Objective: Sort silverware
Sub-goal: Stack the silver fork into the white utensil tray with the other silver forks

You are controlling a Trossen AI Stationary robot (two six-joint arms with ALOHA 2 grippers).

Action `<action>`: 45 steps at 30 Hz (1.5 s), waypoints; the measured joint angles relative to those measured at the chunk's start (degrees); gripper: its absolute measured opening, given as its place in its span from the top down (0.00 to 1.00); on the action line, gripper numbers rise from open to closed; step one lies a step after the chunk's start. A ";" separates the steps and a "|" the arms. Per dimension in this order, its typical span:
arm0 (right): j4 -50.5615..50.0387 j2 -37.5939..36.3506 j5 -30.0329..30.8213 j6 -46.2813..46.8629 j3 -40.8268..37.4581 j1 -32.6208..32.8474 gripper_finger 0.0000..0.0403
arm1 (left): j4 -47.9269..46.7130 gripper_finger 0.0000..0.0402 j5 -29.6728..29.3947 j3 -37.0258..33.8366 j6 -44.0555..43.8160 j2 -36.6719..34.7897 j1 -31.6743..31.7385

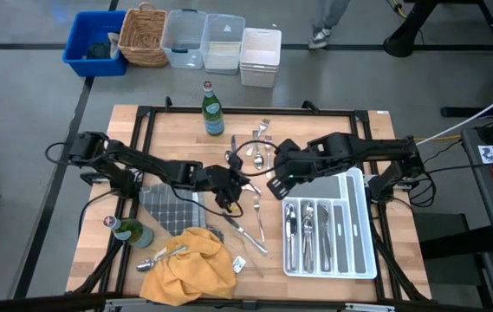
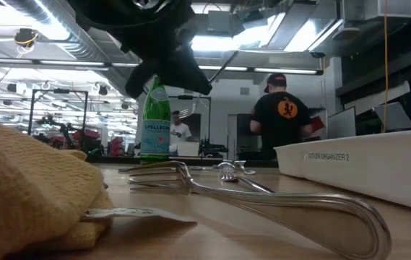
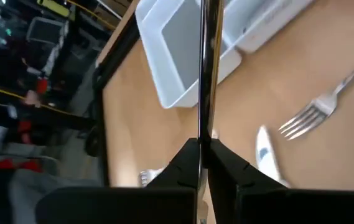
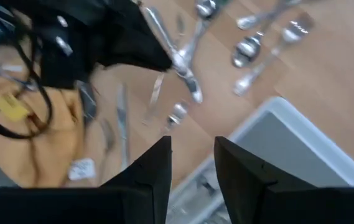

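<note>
Partly sorted. White tray [image 1: 363, 227] already holding several pieces. Most silverware [image 1: 259, 152] loose on desk [image 1: 177, 139] left of tray. Left gripper [image 1: 231, 184] clenched on slim fork [image 3: 209, 68] just left of tray. Right gripper [image 1: 274, 184] released, empty, at tray's upper left corner.

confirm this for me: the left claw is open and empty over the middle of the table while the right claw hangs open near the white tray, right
Not quite. The left claw is not open and empty: the left wrist view shows its fingers shut on a slim shiny piece of silverware. The rest holds: in the high view it is over the middle of the table, and the right claw hangs open near the white tray.
</note>
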 joint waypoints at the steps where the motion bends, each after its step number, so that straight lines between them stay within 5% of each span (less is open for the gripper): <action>1: 1.43 0.55 -0.22 0.00 0.00 -0.21 0.70 | 0.07 0.98 -0.94 0.00 1.38 0.12 -0.02; 9: 5.36 5.38 -2.13 -0.57 -0.04 -1.80 0.70 | 4.33 0.99 -6.74 0.00 3.92 0.06 -0.27; 23: 8.97 8.36 -9.22 -8.47 -0.09 -6.33 0.70 | 6.23 0.98 -6.68 0.00 4.48 0.04 -0.50; 45: 6.93 9.36 -10.93 -14.14 -0.07 -6.16 0.70 | 10.45 0.98 -6.66 0.94 0.59 -0.01 -1.56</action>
